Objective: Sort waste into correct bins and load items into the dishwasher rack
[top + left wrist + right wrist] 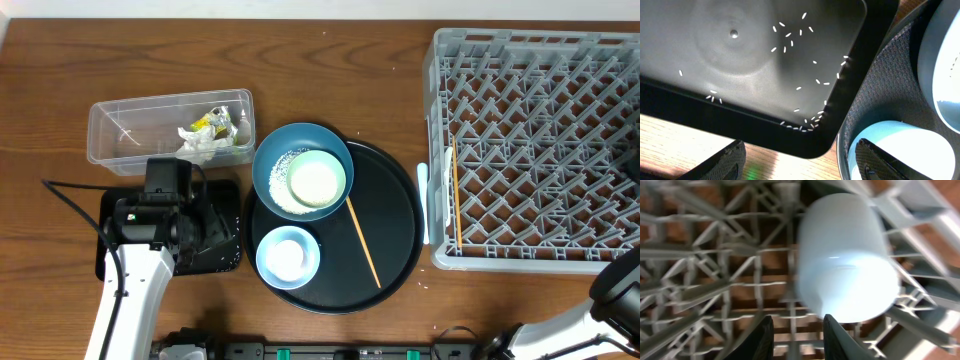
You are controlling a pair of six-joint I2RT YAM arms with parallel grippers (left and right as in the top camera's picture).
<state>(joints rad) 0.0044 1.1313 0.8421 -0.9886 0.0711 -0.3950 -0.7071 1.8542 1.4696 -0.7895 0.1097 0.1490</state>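
Note:
My left gripper point(200, 238) point(802, 162) hangs open and empty over the corner of the flat black tray point(215, 262) point(740, 55), which holds scattered rice grains point(790, 37). Its right finger point(880, 160) is over the light blue bowl point(288, 256) point(910, 137). The clear tub point(130, 115) holds crumpled napkins point(200, 148) and a yellow wrapper point(212, 122). The dark blue bowl point(272, 172) holds rice and the pale green bowl point(317, 180). My right gripper point(797, 340) has a narrow gap holding nothing, above the dishwasher rack point(540, 40) point(700, 255). A white cup point(845, 255) lies in the rack just beyond it.
Both bowl stacks stand on a round black tray point(395, 205), along with one chopstick point(362, 243). A white spoon point(423, 200) lies between this tray and the rack. Another chopstick point(455, 185) rests along the rack's left edge. The right arm point(620, 290) shows at the bottom right.

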